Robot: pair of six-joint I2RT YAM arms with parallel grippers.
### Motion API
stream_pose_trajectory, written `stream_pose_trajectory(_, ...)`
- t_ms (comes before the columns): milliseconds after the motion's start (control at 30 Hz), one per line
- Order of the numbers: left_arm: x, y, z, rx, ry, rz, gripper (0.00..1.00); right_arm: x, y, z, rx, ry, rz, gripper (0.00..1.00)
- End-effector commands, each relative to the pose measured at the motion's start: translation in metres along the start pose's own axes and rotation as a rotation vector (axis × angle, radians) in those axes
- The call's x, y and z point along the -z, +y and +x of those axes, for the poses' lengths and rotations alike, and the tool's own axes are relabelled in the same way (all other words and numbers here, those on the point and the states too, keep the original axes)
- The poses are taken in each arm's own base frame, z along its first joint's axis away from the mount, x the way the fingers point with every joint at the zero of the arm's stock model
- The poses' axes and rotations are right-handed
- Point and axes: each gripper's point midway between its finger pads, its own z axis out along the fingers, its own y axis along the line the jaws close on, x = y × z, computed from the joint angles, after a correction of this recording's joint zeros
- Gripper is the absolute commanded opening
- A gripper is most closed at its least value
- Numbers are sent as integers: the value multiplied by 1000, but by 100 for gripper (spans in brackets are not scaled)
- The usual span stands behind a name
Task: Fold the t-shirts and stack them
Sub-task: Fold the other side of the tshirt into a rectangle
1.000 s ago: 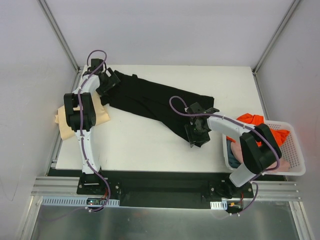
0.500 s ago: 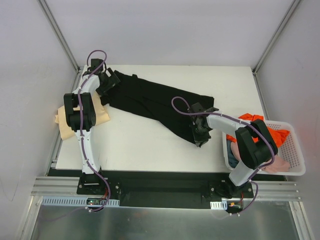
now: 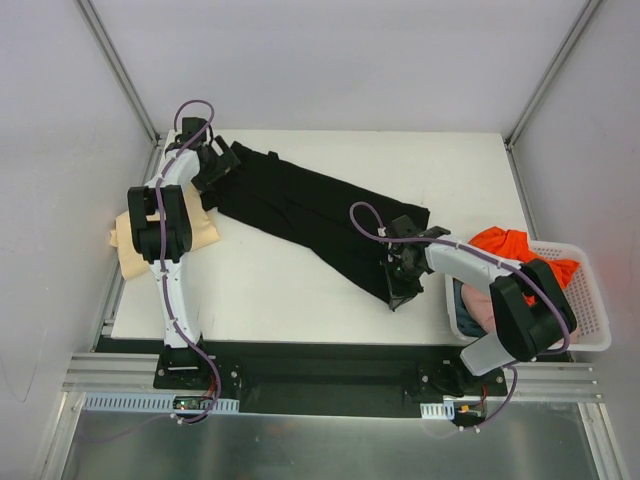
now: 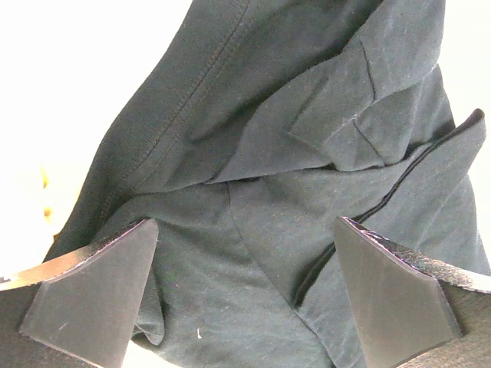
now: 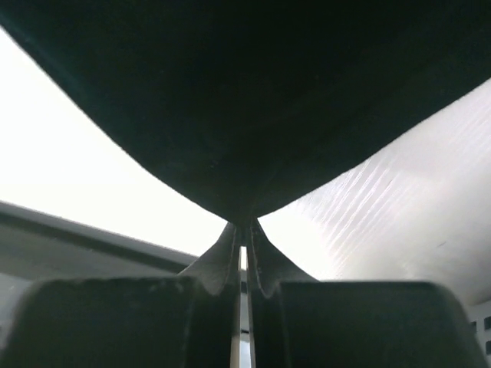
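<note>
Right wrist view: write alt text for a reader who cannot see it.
The right gripper is shut, pinching the black t-shirt, whose dark cloth fans out from the fingertips across the upper frame. The bright white table shows on either side.

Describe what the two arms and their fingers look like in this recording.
Both the left arm and right arm have white links with bulky black joint housings, and a purple cable loops along each. The left fingers are flat, dark grey wedges; the right fingers taper to thin grey tips.
</note>
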Motion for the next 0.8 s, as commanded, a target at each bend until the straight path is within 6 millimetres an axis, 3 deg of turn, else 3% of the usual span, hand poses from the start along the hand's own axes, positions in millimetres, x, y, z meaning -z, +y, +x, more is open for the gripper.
stream_pose_trajectory(0, 7, 3, -9, -25, -28, -25, 99, 25, 20, 1, -17, 12, -94, 1)
stream_pose_trajectory(100, 7, 4, -11, -29, -36, -35, 99, 42, 25, -13, -56, 0, -160, 1)
stream_pose_trajectory(333, 3, 9, -12, -29, -41, -55, 100, 70, -1, -28, -224, 35, -237, 1)
stream_pose_trajectory(500, 2, 13, -13, -37, -52, -76, 99, 77, -9, -46, -270, 43, -289, 1)
stream_pose_trajectory(767, 1, 20, -17, -45, -69, -106, 99, 75, -44, -69, -374, 44, -210, 2)
